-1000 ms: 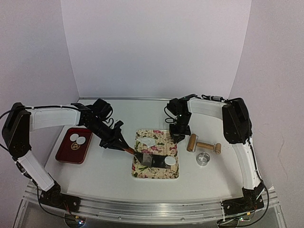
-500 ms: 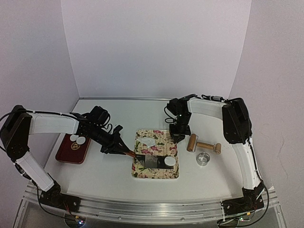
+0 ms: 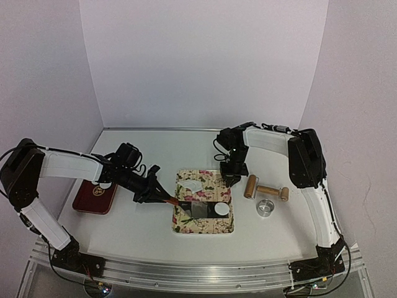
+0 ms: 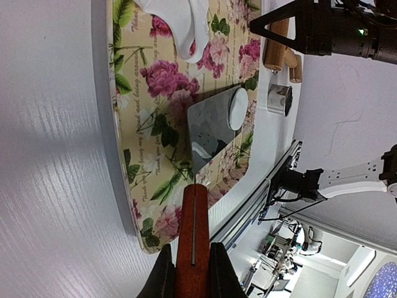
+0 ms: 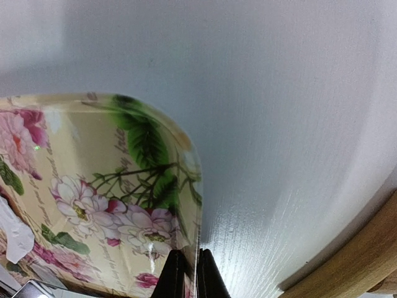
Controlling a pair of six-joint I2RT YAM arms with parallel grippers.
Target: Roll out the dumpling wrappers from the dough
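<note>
Two grippers, and from my station both are pressed onto something. My left gripper (image 4: 190, 273) clamps the red-brown handle (image 4: 192, 233) of a scraper, its fingers tight on either side, and the scraper's metal blade (image 4: 211, 127) lies flat on the floral board (image 3: 205, 226). One round white dumpling wrapper (image 4: 237, 108) sits at the blade's far edge, touching it, on the right half of the board; I cannot tell whether the blade is under it. A ragged piece of white dough sheet (image 3: 192, 185) lies at the board's far left corner. My right gripper (image 5: 189, 273) pinches the board's rim at the far right corner, with the rim running between its nearly closed fingers. Just right of the board, the wooden rolling pin (image 3: 265, 189) and the metal ring cutter (image 3: 266, 208) rest on the white table (image 3: 136, 230). Well to the left, a red tray (image 3: 93, 200) carries two more wrappers, partly hidden by my left arm.
</note>
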